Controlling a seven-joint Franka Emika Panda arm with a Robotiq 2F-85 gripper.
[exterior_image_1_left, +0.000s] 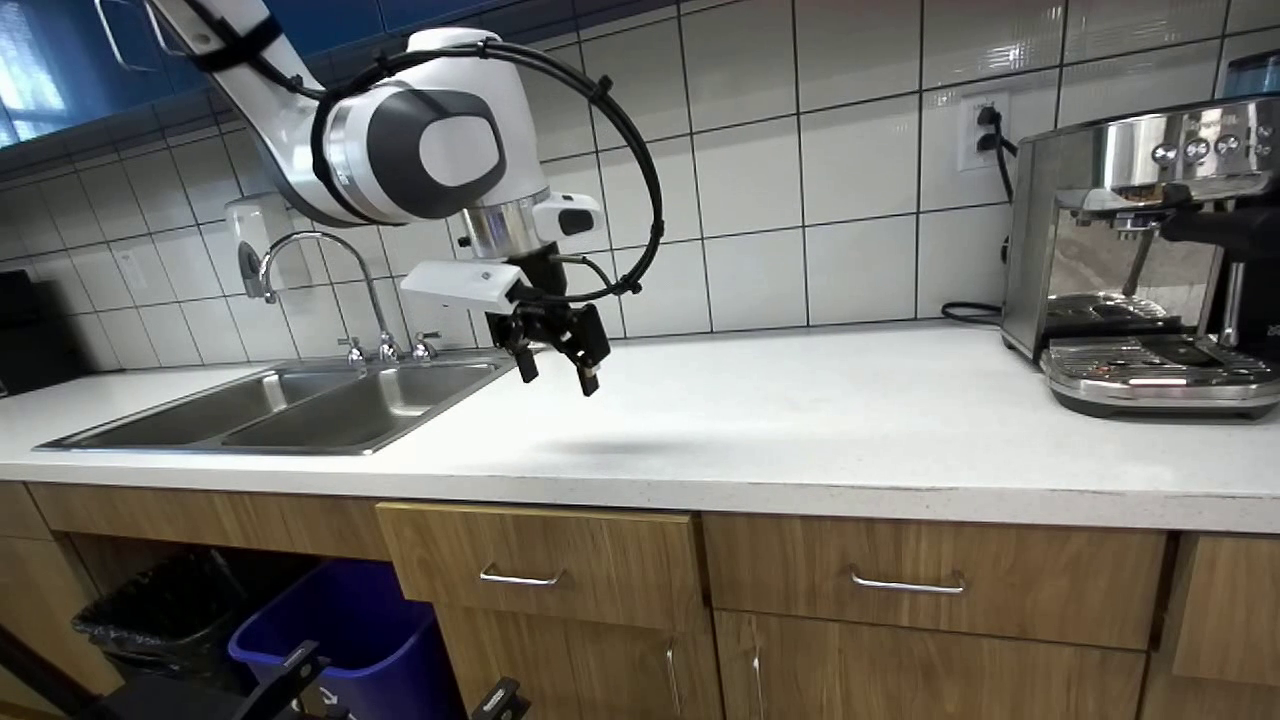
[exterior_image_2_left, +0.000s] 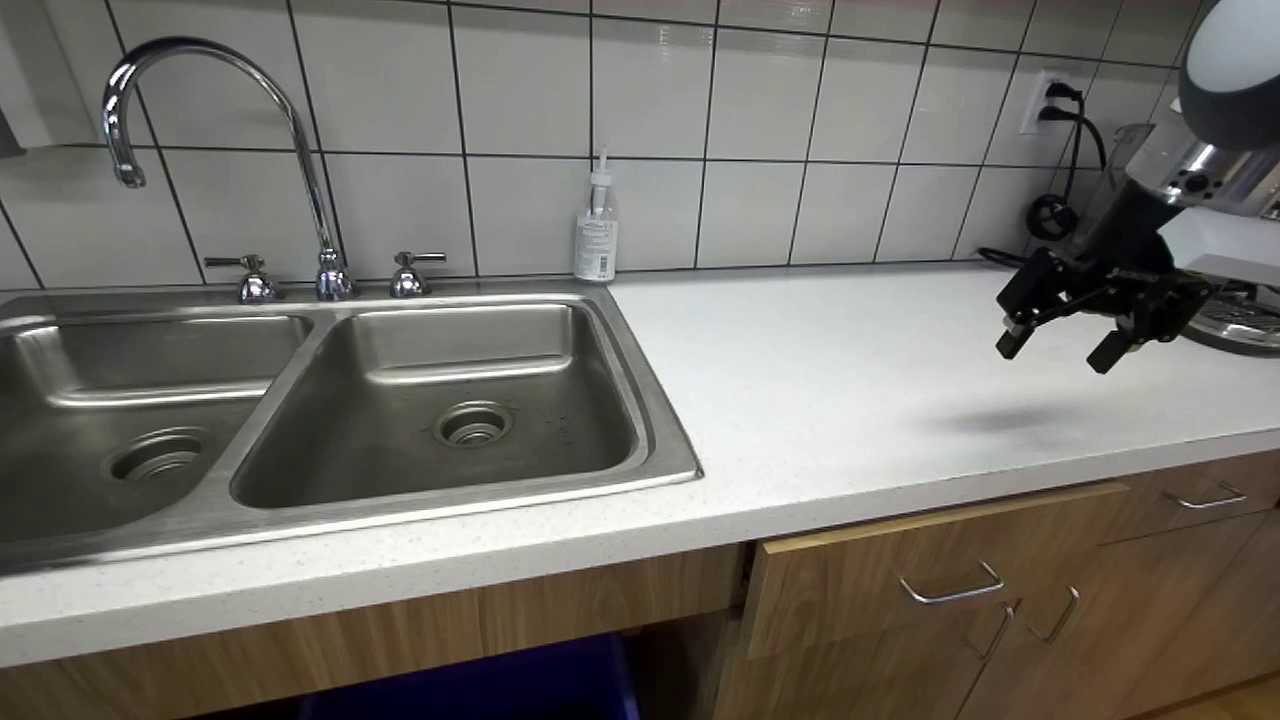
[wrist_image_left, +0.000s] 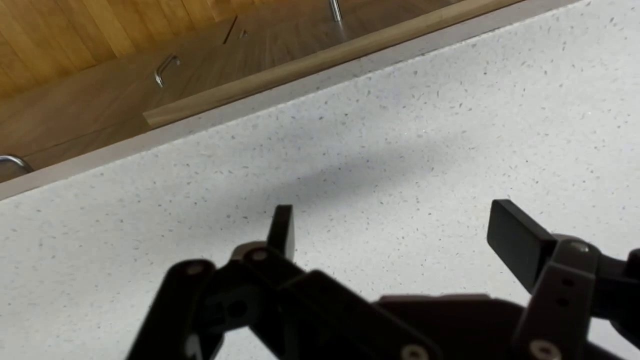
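In an exterior view, your gripper (exterior_image_1_left: 558, 380) hangs above counter (exterior_image_1_left: 800, 430) near mid-frame; sink (exterior_image_1_left: 320, 425) frame-left, espresso machine (exterior_image_1_left: 1138, 255) frame-right.

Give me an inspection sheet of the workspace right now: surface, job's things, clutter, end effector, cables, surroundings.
Surface: white speckled countertop, with a soft grey shadow below the black two-fingered end effector.
Job's things: nothing seen in the grasp; nearby, a brown wooden drawer with a silver bar handle stands slightly open.
Clutter: stainless-steel espresso machine on the countertop; clear plastic pump bottle behind the grey metal double sink, near the white tiled wall.
End effector: open, above the countertop, touching nothing.
Cables: black cables looped along the white arm; two black plugs in the white wall outlet.
Surroundings: blue plastic bin and a bin lined with a black bag below the countertop.
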